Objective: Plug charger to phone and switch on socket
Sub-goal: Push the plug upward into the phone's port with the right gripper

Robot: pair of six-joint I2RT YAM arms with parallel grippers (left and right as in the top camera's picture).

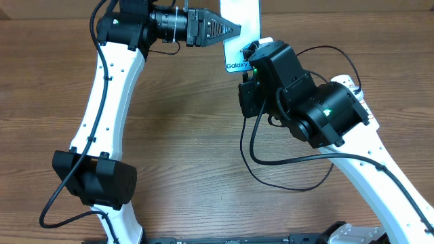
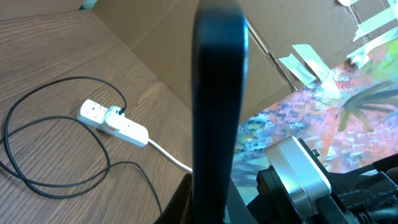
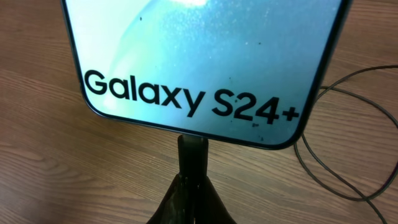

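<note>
While my left hand (image 1: pixel 234 28) pinches the phone (image 1: pixel 244 20) steady, my right hand (image 3: pixel 193 186) meets it with the charger (image 3: pixel 191 149).
I keep the phone at 12 o'clock overhead with its port edge facing 6, so the right hand, clamped on the charger tip, can push straight in. I cannot tell whether the tip is seated. The socket (image 2: pixel 115 122) lies on the counter (image 1: pixel 183 135) at 9 o'clock in the left wrist view, not yet switched, I judge.

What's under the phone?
At the phone's bottom edge, the black charger tip meets it, pinched in the right gripper's jaws. The wooden table lies beyond. Whether the tip is inside the port is hidden.
</note>
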